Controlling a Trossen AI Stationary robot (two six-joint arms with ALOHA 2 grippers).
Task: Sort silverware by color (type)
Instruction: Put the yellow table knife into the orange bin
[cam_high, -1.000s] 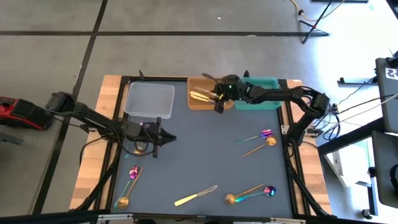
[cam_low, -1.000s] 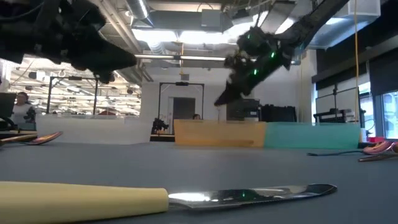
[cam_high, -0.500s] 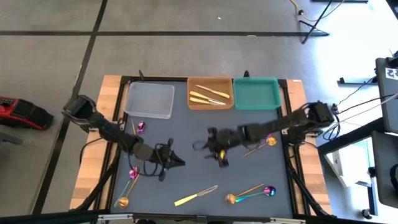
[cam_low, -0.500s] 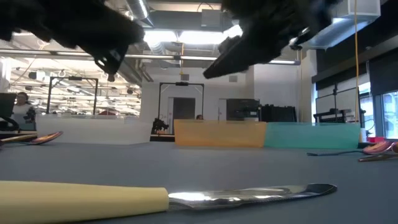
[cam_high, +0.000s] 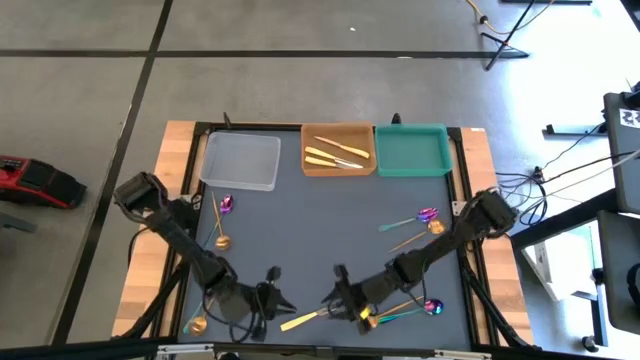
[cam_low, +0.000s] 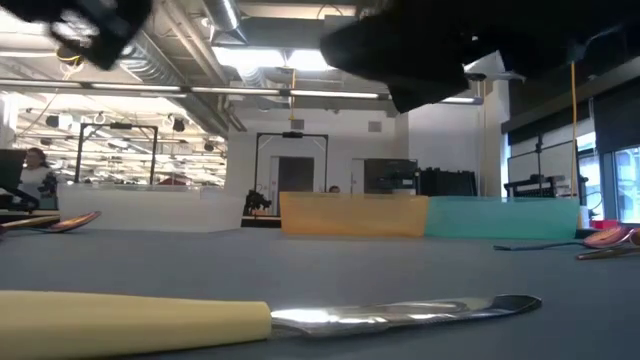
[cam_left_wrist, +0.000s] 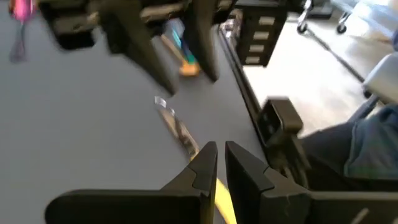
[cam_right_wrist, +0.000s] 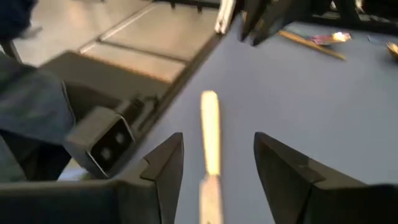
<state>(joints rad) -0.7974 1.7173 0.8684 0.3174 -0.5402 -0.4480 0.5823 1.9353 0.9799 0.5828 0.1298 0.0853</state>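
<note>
Near the front edge of the mat (cam_high: 300, 230) we see both grippers low around 1 yellow knife (cam_high: 313, 317). Our right gripper (cam_high: 338, 297) has its fingers spread wide, above the knife's blade, holding nothing. Our left gripper (cam_high: 279, 302) stands just beside the handle's end, fingers nearly together, empty. 3 knives (cam_high: 335, 153) lie in the orange tray (cam_high: 308, 166); spoons (cam_high: 425, 218) lie scattered on the mat.

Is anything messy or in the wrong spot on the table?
Nothing is broken or spilled. Only the brown tray holds yellow knives. The clear tray and teal tray hold nothing, and the spoons and one knife lie loose on the mat.
</note>
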